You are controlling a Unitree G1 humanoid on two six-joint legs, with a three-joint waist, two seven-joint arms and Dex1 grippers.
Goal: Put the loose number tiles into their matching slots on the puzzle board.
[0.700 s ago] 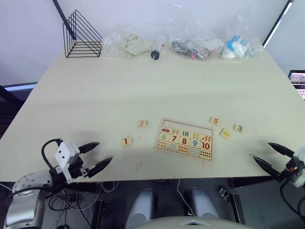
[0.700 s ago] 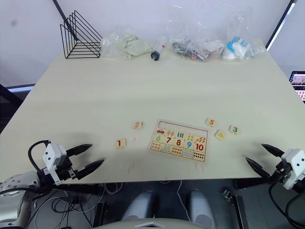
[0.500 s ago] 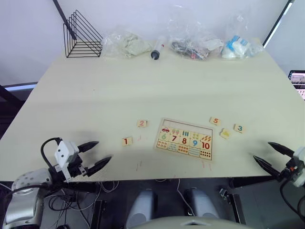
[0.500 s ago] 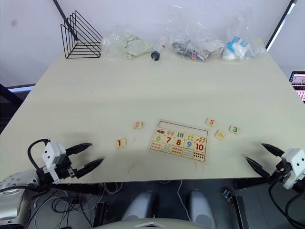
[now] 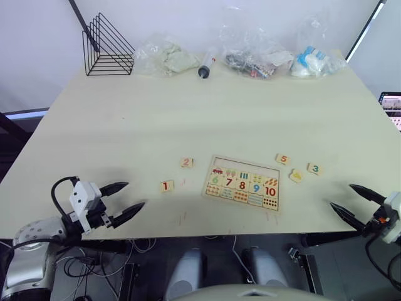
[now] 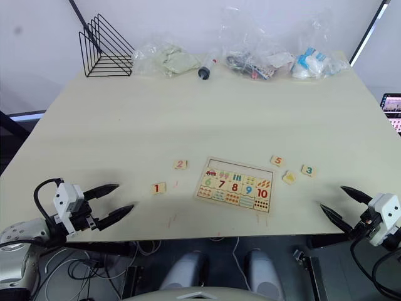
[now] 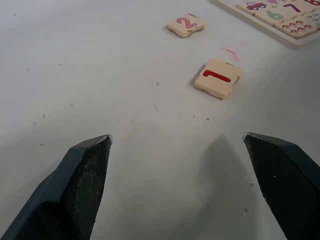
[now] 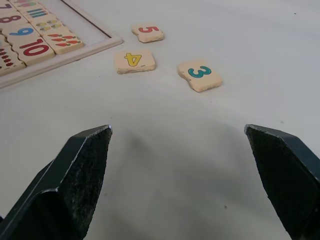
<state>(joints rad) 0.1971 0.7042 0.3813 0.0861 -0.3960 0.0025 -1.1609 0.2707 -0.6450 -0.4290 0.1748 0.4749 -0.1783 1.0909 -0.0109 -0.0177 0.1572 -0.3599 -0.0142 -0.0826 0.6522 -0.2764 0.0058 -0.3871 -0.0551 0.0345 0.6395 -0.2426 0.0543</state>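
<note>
Left wrist view shows our left gripper [image 7: 177, 187], jaws wide and empty, facing the 1 tile [image 7: 217, 78] near the counter's front edge, so it's closest.

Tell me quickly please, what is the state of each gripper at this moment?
Left gripper: open, holding nothing, near the table's front edge.
Right gripper: open, holding nothing, also near the front edge.

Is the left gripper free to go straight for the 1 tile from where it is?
Probably yes. The left gripper is open and the 1 tile lies flat on bare table just ahead of it, nothing between them. The 2 tile and puzzle board sit farther on.
</note>
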